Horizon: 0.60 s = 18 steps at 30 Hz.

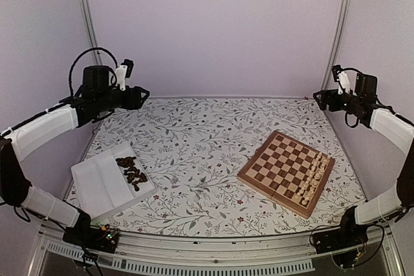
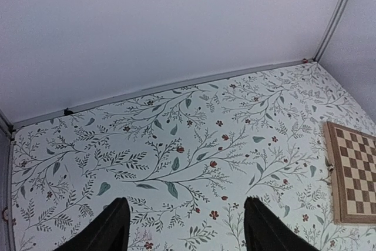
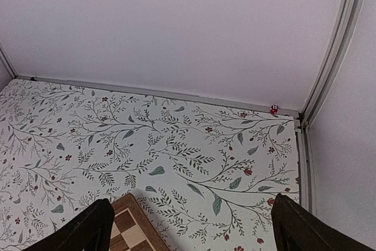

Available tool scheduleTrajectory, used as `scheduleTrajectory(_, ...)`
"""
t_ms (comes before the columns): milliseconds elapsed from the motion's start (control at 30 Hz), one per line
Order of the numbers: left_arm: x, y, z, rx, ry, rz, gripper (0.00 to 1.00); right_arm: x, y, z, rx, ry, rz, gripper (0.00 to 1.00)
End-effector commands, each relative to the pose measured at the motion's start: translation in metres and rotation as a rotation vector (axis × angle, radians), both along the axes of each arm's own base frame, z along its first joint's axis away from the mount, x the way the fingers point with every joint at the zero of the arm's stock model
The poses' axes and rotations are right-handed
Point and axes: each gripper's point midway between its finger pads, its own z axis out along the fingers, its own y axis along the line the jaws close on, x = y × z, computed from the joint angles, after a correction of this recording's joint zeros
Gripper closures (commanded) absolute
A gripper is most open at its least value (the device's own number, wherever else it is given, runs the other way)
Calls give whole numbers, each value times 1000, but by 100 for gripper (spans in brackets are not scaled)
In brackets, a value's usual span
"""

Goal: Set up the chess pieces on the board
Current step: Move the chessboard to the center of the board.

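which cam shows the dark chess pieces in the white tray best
The top external view. It alone shows the dark chess pieces, heaped in the white tray. The left wrist view catches only floral cloth and an edge of the board; the right wrist view only a board corner. Neither shows those pieces.
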Motion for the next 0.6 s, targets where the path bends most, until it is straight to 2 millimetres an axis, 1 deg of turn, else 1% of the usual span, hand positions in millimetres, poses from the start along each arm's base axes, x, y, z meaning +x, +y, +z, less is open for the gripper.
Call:
scheduleTrajectory(0,-14,-45,-11,-20,28,-191,30,1,13,-5,54,33,93,2)
scheduleTrajectory(100,-32,-79,-21,-5,48,-324,28,-1,19,-24,17,95,158,1)
scheduleTrajectory(200,-57,-116,-33,22,64,-478,27,2,14,-46,-22,172,161,1)
scheduleTrajectory(233,-68,-130,-37,37,67,-534,27,3,13,-52,-33,195,160,4)
scheduleTrajectory(267,-77,-141,-41,49,72,-578,27,5,11,-62,-46,224,166,9)
scheduleTrajectory(333,-96,-162,-53,79,88,-666,28,7,9,-81,-58,291,175,22)
scheduleTrajectory(367,-105,-172,-59,98,99,-705,28,9,9,-87,-60,318,179,32)
scheduleTrajectory(433,-123,-191,-73,144,116,-769,30,14,10,-111,-57,403,213,50)
scheduleTrajectory(467,-131,-198,-81,171,125,-798,31,14,11,-121,-55,438,226,57)
scheduleTrajectory(500,-141,-206,-88,196,135,-829,33,16,12,-137,-49,487,236,62)
scheduleTrajectory(567,-158,-218,-104,244,162,-877,38,16,16,-159,-40,562,257,68)
